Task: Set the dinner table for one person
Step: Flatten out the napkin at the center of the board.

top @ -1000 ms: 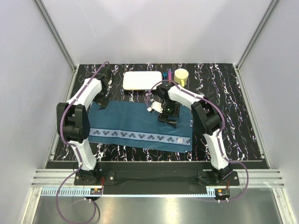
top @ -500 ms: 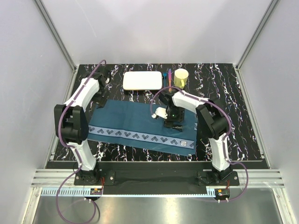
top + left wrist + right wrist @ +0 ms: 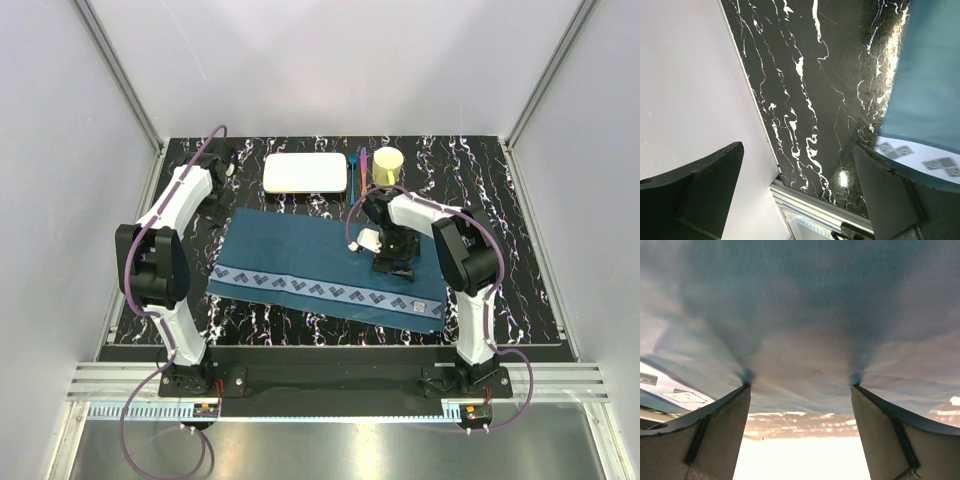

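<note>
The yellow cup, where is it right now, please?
In the top view the yellow cup stands far back on the table, right of the white plate.

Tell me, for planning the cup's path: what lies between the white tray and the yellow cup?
A blue utensil and a pink utensil lie there, side by side on the dinner table, seen in the top view.

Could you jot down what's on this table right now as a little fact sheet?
table: black, white-veined
placemat: teal, skewed in the middle
plate: white, rectangular, beyond the placemat
cup: yellow, right of the plate
cutlery: blue and pink, between plate and cup
left end effector: open, over bare table, holding nothing
right end effector: open, fingertips pressing the placemat
</note>
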